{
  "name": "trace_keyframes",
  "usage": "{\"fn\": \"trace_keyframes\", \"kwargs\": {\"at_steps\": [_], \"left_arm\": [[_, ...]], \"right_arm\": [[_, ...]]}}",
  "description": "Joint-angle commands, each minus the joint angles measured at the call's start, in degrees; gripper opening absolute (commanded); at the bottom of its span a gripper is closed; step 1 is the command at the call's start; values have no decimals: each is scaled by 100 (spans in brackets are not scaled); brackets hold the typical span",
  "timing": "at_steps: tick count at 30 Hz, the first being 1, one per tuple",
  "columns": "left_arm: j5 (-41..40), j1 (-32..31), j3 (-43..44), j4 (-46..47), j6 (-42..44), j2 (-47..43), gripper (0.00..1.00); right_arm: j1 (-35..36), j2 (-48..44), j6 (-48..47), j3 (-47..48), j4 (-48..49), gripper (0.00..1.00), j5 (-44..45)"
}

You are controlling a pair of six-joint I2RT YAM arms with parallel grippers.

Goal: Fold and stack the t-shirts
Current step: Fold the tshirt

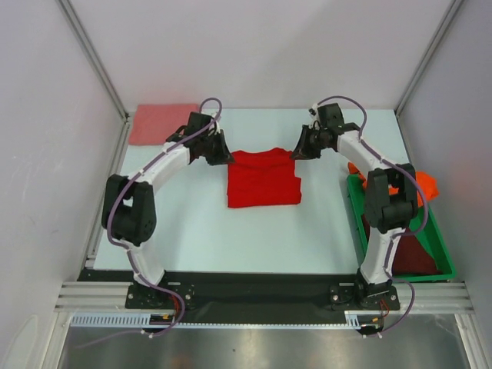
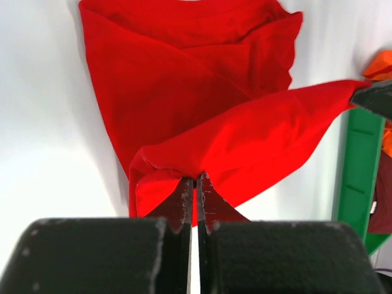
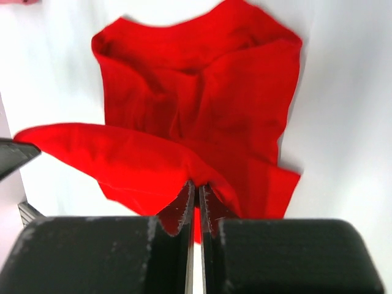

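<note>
Both clamped shut: left gripper (image 2: 196,180), right gripper (image 3: 196,185) holding red t-shirt (image 1: 263,181) corners, mid-frame | risk: thin pinch slips; fold skews

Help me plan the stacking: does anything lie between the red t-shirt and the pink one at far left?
Nothing visible lies on the table between the red t-shirt and the pink t-shirt; only the left gripper, shut on the red one's edge, hangs there.

Open worktop (image 1: 254,238) lies on the near side of the red t-shirt (image 1: 263,181). Right of that shirt, the right arm (image 1: 378,181) and a green bin (image 1: 355,211) block passage. Left of it curves the left arm (image 1: 150,177), with a salmon-pink t-shirt (image 1: 161,123) lying far-left.
</note>
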Motion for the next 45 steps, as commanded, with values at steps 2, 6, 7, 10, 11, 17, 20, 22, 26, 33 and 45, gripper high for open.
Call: {"fn": "trace_keyframes", "kwargs": {"at_steps": [2, 6, 7, 10, 11, 17, 20, 22, 26, 33, 45], "left_arm": [[81, 70, 308, 363, -27, 119, 0], [142, 97, 684, 425, -89, 567, 0], [134, 105, 764, 425, -107, 672, 0], [107, 105, 879, 573, -168, 928, 0], [81, 114, 897, 618, -194, 1007, 0], [2, 246, 1240, 697, -186, 1359, 0], [2, 342, 1345, 811, -274, 1526, 0], [28, 395, 1441, 882, -326, 1674, 0], [-50, 492, 1670, 864, -397, 1974, 1], [-903, 641, 1924, 698, -371, 1869, 32], [414, 63, -543, 2445, -634, 32, 35]], "right_arm": [[-134, 386, -150, 538, 261, 0, -222], [-196, 756, -115, 845, 349, 0, -337], [-196, 817, -123, 916, 358, 0, -354], [-222, 1081, -89, 1136, 454, 1, -407], [-222, 1229, -88, 1197, 481, 1, -425], [-266, 1740, -123, 1725, 464, 2, -495], [-328, 1925, -106, 1962, 525, 3, -513], [-345, 2091, -80, 2103, 516, 4, -539], [-389, 2451, 8, 2594, 604, 23, -618], [-556, 3287, -140, 4481, -333, 48, -242], [-135, 651, 158, 408, 1331, 51, -872]]}}
